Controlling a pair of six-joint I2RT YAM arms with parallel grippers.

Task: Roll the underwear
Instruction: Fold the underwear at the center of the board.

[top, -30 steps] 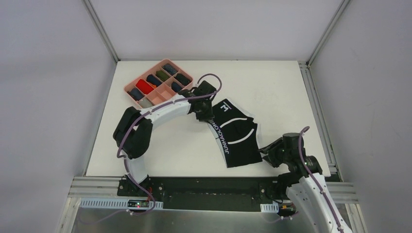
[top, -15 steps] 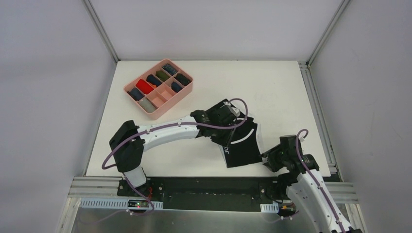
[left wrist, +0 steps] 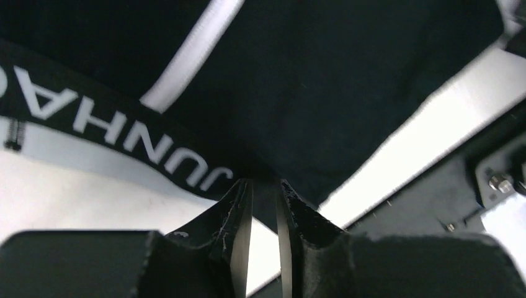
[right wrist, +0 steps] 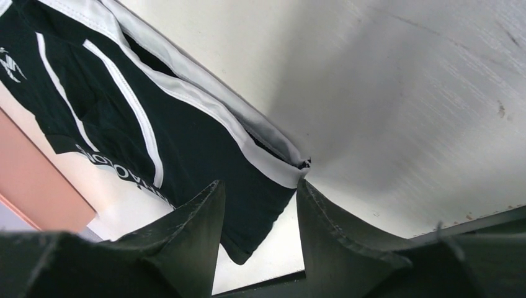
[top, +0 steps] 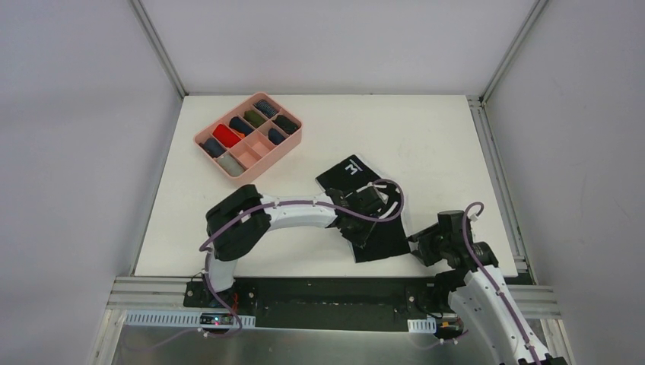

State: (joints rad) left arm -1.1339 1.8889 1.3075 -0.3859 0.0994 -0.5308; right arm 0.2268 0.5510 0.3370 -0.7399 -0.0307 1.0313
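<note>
black white-seamed briefs lie flat near the front edge of the table, long axis far-left to near-right, left tool narrow at the waistband, grip unclear, right tool wide astride a corner.

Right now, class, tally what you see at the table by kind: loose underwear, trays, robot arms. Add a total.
Loose underwear: 1
Pink tray: 1
Robot arms: 2 (left arm, right arm)
Total: 4
</note>
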